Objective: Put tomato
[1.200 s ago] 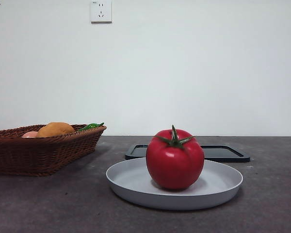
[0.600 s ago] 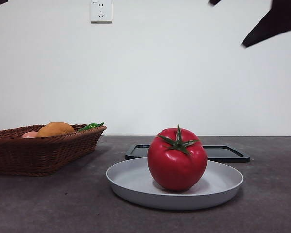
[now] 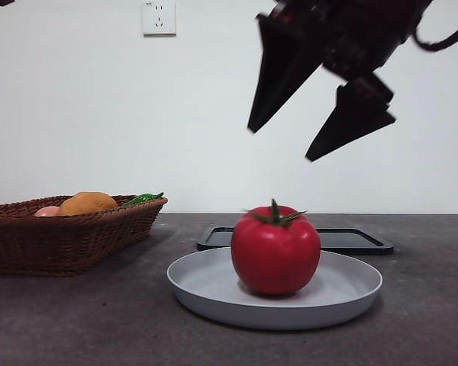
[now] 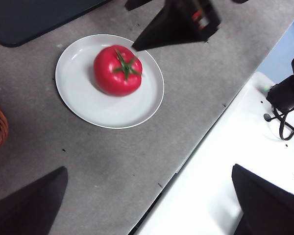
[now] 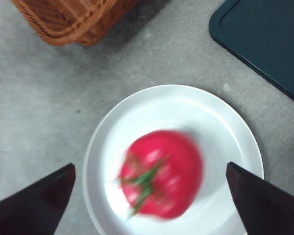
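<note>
The red tomato [image 3: 275,249] with its green calyx sits on a white plate [image 3: 351,293] in the middle of the table. It also shows in the left wrist view [image 4: 117,70] and, blurred, in the right wrist view [image 5: 161,174]. My right gripper [image 3: 282,145] hangs open and empty above the tomato, clear of it. My left gripper [image 4: 147,200] is open and empty, high over the table's edge, away from the plate [image 4: 83,98].
A brown wicker basket [image 3: 61,236] at the left holds an orange round fruit [image 3: 87,203], a pale pink fruit [image 3: 47,211] and something green. A dark flat tray [image 3: 351,240] lies behind the plate. A wall socket [image 3: 159,17] is on the back wall.
The right gripper has come down from the top right to just above the tomato. The tomato has rocked slightly on the plate.
</note>
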